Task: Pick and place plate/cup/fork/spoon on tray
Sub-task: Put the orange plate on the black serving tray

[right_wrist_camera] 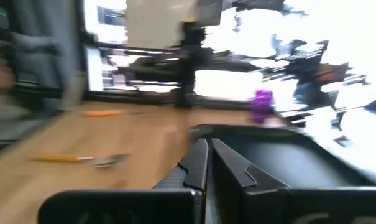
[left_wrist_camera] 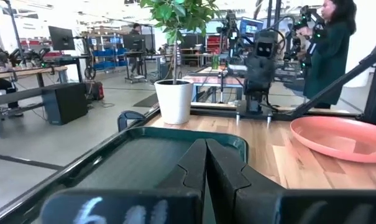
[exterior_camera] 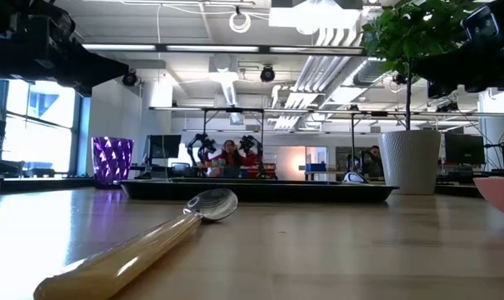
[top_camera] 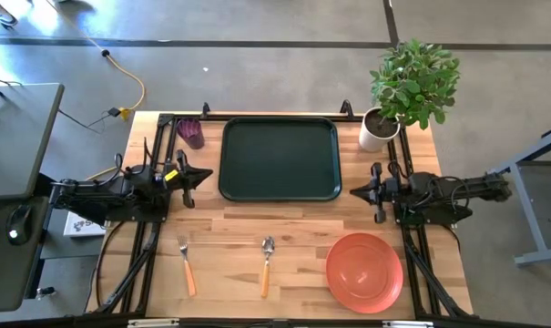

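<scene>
**Tray empty — all four items still on the table**

We list the scene as it stands.

- Tray: lies at the far middle of the table, between the two arms. Nothing rests in it.
- Cup: stands upright just beside the tray's far left corner, on the table, apart from the tray rim.
- Fork: lies on the near left part of the table, tines pointing toward the tray, well apart from it.
- Spoon: lies near the fork, in the near middle, bowl toward the tray; the low view shows it flat on the wood.
- Plate: sits at the near right corner, on the table, near the right arm's base.
- Plant: in a white pot at the far right corner, just beside the tray; not part of the job.
- Left gripper: hovers beside the tray's left edge, pointing at it. Its own wrist view shows the fingers pressed together, holding nothing.
- Right gripper: hovers beside the tray's right edge, pointing at it; fingers likewise closed together and empty in its wrist view.

Progress, as we judge it: none of the four placements is done. Plate, cup, fork and spoon all remain to be picked up and set in the tray — neither arm is yet over any of them.
</scene>
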You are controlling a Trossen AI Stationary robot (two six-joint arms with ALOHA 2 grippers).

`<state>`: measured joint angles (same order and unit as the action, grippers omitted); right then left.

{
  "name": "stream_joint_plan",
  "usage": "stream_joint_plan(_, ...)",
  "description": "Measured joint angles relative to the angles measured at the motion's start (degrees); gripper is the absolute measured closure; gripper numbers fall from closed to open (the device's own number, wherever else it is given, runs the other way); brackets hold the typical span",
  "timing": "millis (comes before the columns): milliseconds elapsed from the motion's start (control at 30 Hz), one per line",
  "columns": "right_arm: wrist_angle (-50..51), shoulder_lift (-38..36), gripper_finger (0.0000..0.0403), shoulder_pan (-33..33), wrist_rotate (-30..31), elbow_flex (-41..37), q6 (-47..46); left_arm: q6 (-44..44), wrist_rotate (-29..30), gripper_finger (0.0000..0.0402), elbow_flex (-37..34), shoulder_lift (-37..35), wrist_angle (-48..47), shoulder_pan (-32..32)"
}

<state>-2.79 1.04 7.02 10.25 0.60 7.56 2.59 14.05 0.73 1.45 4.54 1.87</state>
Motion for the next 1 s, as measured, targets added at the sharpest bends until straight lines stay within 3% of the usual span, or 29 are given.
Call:
stream_joint_plan(267, -0.71, 0.00, 0.0391, -0.67, 10.94, 0.00, 29.62, 0.02, 0.23, 0.0398, 0.00, -0.02, 4.38, 0.00)
stream_joint_plan(400, -1.14, 0.00, 0.0391, -0.67, 14.00, 0.00, 36.77, 0.61, 0.91, 0.0398, 0.00, 0.13, 5.72, 0.00)
stream_joint_plan(567, -1.14, 0.00, 0.0391, -0.67, 16.05, 0.00, 43.48, 3.27, 5.87, 0.0398, 0.00, 2.13, 5.90, 0.00)
stream_joint_plan(700, -1.13, 0.00, 0.0391, -0.67, 11.16, 0.00, 34.86, 4.61, 9.62, 0.0398, 0.00, 3.18, 7.56, 0.00)
stream_joint_plan(867, -2.70, 0.02, 0.0391, -0.67, 0.45, 0.00, 14.83, 5.82, 10.50, 0.0398, 0.00, 3.19, 10.20, 0.00)
stream_joint_plan(1000, -4.81, 0.00, 0.0391, -0.65, -0.44, 0.00, -2.05, 7.82, 10.64, 0.0398, 0.00, 3.19, 12.89, 0.00)
